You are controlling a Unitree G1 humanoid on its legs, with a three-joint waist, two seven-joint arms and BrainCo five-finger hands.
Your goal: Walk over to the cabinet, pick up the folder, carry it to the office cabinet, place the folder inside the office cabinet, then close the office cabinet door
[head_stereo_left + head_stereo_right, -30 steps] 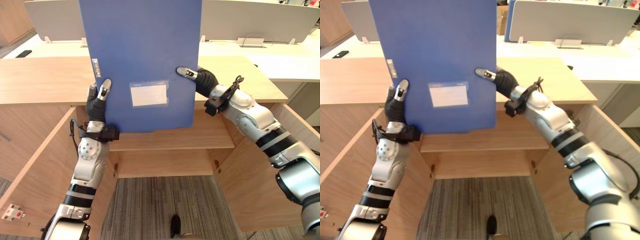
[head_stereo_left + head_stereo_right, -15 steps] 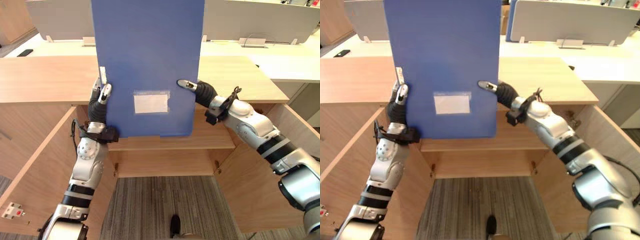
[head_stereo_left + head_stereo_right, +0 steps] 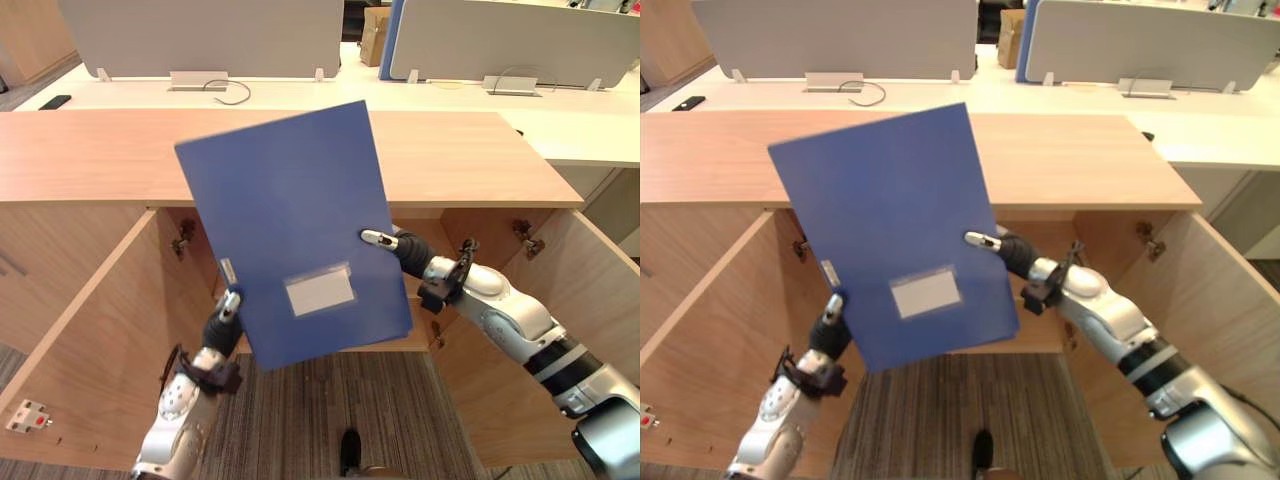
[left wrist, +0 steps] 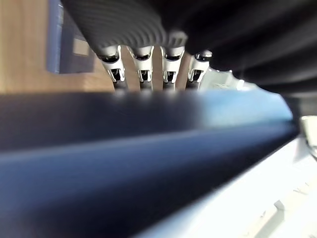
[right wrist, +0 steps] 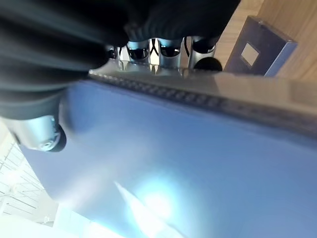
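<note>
Left eye view, office cabinet (image 3: 100,150): light wood with a long top; both doors are swung wide, the left door (image 3: 90,340) and right door (image 3: 590,290) flanking the open front.
folder (image 3: 290,220): blue, held up in the air before the open cabinet and not yet inside it; it is tilted, its top leaning to the robot's left.
right hand (image 3: 398,245): grasps the folder's right edge, thumb on the front face, fingers behind.
left hand (image 3: 222,325): is open at the folder's lower left edge, thumb in front, fingers behind.
second binder (image 5: 262,47): blue, seemingly standing inside the cabinet; too blurred to be sure.
white label (image 3: 320,293): low on the folder's front.
</note>
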